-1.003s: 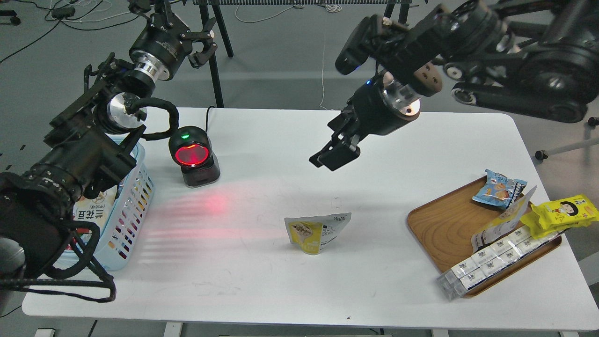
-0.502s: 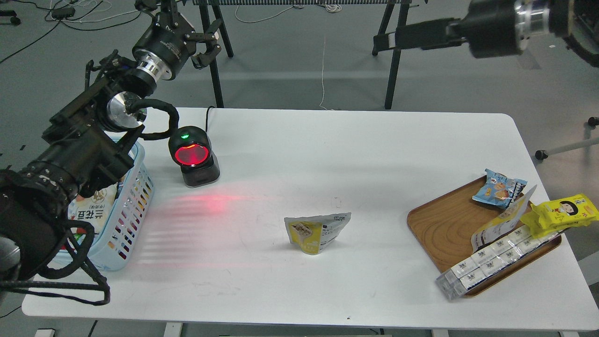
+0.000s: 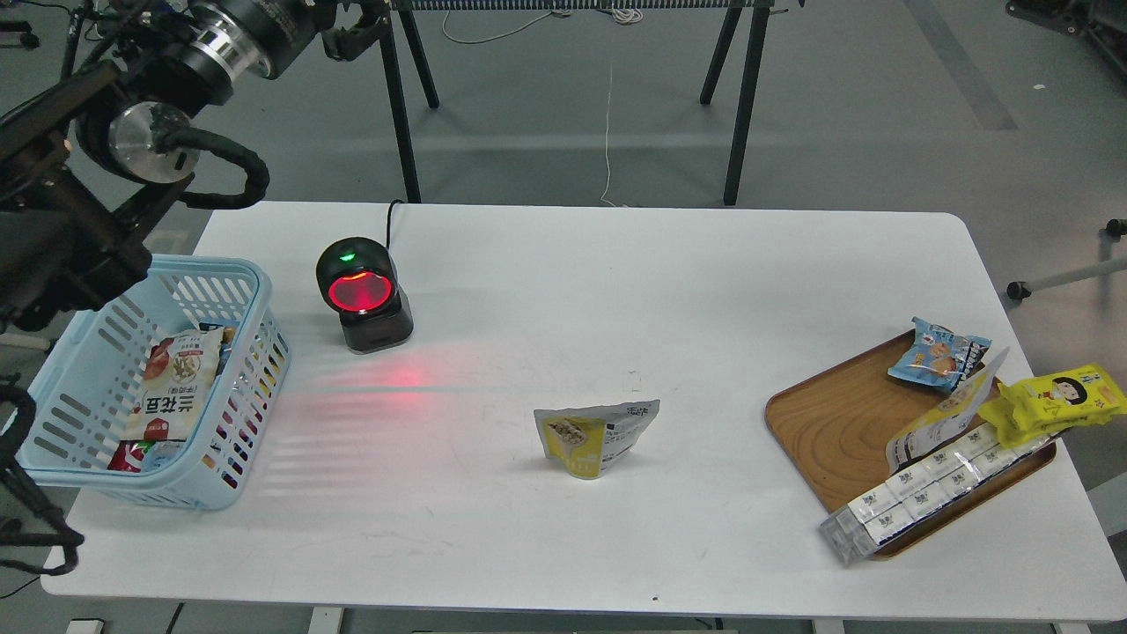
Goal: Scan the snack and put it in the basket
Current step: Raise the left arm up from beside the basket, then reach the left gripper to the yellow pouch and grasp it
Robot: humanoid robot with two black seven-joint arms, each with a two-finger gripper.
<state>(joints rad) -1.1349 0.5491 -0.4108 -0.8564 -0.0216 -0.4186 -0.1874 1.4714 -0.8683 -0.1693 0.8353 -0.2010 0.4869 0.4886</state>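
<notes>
Left claw point(image 3: 352, 31) cut off by top edge, only dark finger bits show, spread can't be judged; right claw out of frame. Table point(image 3: 563, 546) front edge fully in view near the bottom; left arm point(image 3: 53, 238) covers the basket's point(image 3: 220, 493) far left corner. Print on the snack point(image 3: 597, 433) too small to read; packets in the basket overlap, lower ones mostly hidden.
</notes>
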